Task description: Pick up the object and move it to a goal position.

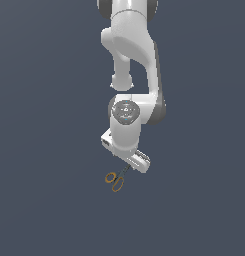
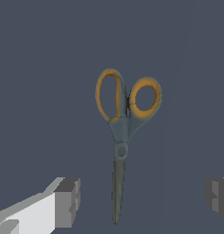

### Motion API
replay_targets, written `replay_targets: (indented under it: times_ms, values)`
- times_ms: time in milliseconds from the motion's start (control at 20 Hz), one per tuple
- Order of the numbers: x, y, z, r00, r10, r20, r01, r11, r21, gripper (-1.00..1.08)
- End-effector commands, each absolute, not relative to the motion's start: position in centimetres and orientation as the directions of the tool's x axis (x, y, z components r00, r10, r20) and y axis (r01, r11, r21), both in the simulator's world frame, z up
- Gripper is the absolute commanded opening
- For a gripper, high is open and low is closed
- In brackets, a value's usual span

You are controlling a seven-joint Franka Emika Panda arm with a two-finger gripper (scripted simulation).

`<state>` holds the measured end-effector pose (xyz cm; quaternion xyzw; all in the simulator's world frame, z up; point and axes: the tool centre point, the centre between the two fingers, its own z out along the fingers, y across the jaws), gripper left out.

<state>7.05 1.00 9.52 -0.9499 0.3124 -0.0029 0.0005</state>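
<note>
My gripper (image 2: 141,201) stands wide open; the two grey finger pads (image 2: 67,202) sit far apart in the wrist view, one on each side, and hold nothing. Neither pad touches anything. The scissors (image 2: 124,132) lie flat on the dark grey surface (image 2: 40,68) below me, blades closed. The blade end runs into the gap between my fingers, nearer the left pad than the right, clear of both pads; the tip sits about level with them. The two orange-yellow ring handles point away from the gap, out beyond my fingertips, one ring longer and narrower than the other. In the exterior view my hand (image 1: 126,159) hangs low over the surface with the scissors (image 1: 115,180) just past its lower edge, handles toward that view's left; the blades are mostly hidden under the hand. I cannot tell how much height remains between my fingertips and the surface.
</note>
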Motion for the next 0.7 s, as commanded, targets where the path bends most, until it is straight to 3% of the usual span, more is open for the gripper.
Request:
replay_targets:
  times_ms: [0,650]
  values:
    - [7.5,1.2,8.7,0.762,-0.647,0.004,-0.647,-0.762,-0.003,1.0]
    - [8.9,1.8,6.0,0.613,-0.79,0.0,-0.79,-0.613,0.0,1.0]
